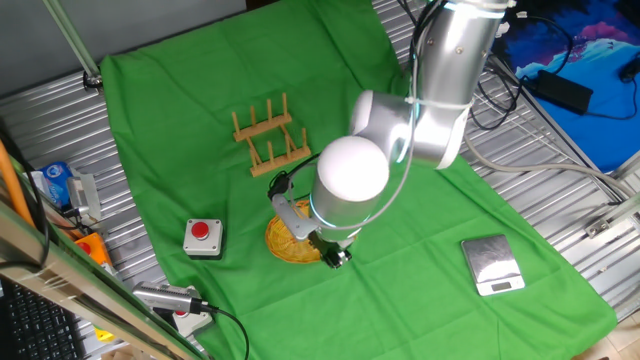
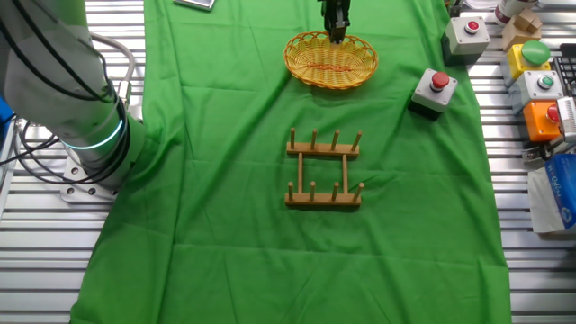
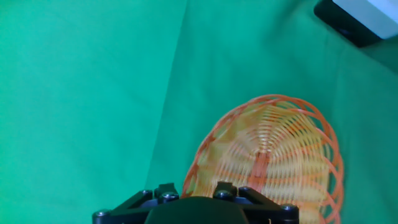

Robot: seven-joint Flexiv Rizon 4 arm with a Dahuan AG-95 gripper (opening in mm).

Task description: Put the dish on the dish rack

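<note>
The black two-finger gripper stood at the far rim of the shallow oval yellow woven wicker dish; whether its jaws had closed on the rim I could not tell. The dish lay flat, open side up, on the green-clothed tabletop, its long axis parallel to the rails of the small light-brown wooden dish rack, well apart. To do this step well, the gripper probably needed a firm pinch on the rim, so the dish could be tipped on edge between the pegs.

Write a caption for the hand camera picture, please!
Looking down past the gripper at the woven dish on green cloth.
</note>
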